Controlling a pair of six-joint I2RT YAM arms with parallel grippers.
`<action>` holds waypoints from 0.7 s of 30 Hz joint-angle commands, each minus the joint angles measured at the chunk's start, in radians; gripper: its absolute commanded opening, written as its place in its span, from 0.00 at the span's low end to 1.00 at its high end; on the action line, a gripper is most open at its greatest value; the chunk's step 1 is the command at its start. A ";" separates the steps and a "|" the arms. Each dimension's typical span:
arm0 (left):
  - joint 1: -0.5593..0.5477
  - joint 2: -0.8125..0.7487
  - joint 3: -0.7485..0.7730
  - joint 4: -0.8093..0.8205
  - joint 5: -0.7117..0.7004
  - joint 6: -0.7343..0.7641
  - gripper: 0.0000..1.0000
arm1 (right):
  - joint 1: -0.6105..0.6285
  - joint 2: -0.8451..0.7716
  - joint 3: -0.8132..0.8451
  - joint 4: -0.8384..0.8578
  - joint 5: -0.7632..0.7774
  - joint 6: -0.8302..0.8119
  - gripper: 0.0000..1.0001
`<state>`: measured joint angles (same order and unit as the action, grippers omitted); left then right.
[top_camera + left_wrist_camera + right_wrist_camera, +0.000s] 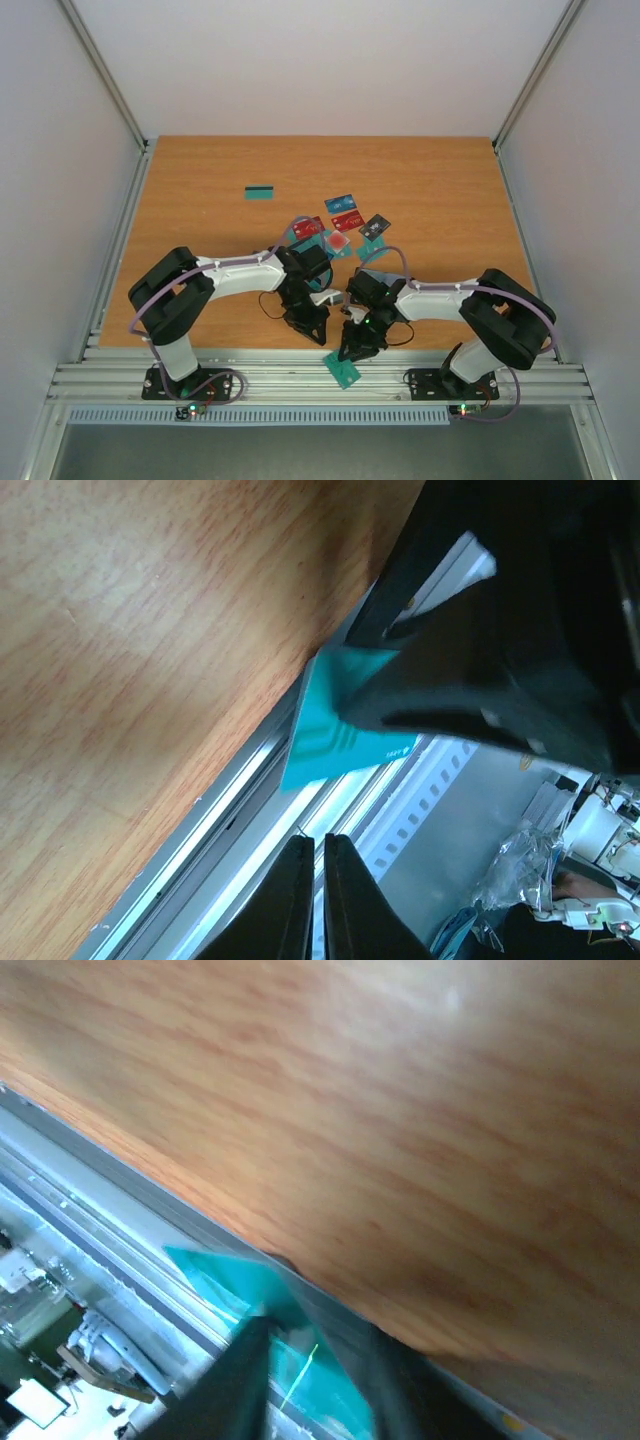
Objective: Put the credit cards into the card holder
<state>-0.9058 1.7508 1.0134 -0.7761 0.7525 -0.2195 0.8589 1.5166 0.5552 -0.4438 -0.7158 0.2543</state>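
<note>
right claw point(352, 352) straddles a teal card point(343, 371) hanging over the near edge of the table point(200, 180), jaws partly apart; whether they pinch it i cannot tell. left claw point(308, 326), just beside, is closed on nothing. no card looks stowed: the other credit cards point(345, 222) lie loose mid-table, red, blue, dark, a striped teal card point(260, 192) well apart. the card holder i cannot find.

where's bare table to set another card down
Free: far strip of the wooden table beyond the black-striped teal card; right side past the dark grey card. Crowded: the red, blue and teal card cluster; left gripper and right gripper at the near edge.
</note>
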 commanded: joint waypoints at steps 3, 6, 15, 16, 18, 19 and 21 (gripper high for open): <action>-0.005 -0.043 0.003 0.018 -0.002 0.008 0.03 | 0.006 0.008 0.015 0.098 0.033 0.021 0.02; 0.001 -0.101 0.022 0.000 -0.030 -0.005 0.01 | 0.003 -0.049 0.065 0.048 0.049 0.013 0.01; 0.153 -0.329 0.221 -0.182 -0.199 -0.071 0.03 | -0.129 -0.191 0.268 -0.167 0.055 -0.041 0.01; 0.175 -0.346 0.252 -0.203 -0.218 -0.074 0.05 | -0.157 -0.198 0.291 -0.184 0.053 -0.047 0.01; 0.223 -0.370 0.305 -0.234 -0.240 -0.082 0.08 | -0.216 -0.211 0.343 -0.221 0.047 -0.061 0.01; 0.247 -0.380 0.329 -0.242 -0.241 -0.089 0.09 | -0.246 -0.216 0.373 -0.241 0.046 -0.070 0.01; 0.290 -0.388 0.376 -0.256 -0.235 -0.100 0.11 | -0.301 -0.220 0.437 -0.280 0.044 -0.089 0.01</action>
<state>-0.6739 1.3872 1.3159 -0.9463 0.5621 -0.2905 0.6376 1.3193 0.8959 -0.6151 -0.6777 0.2188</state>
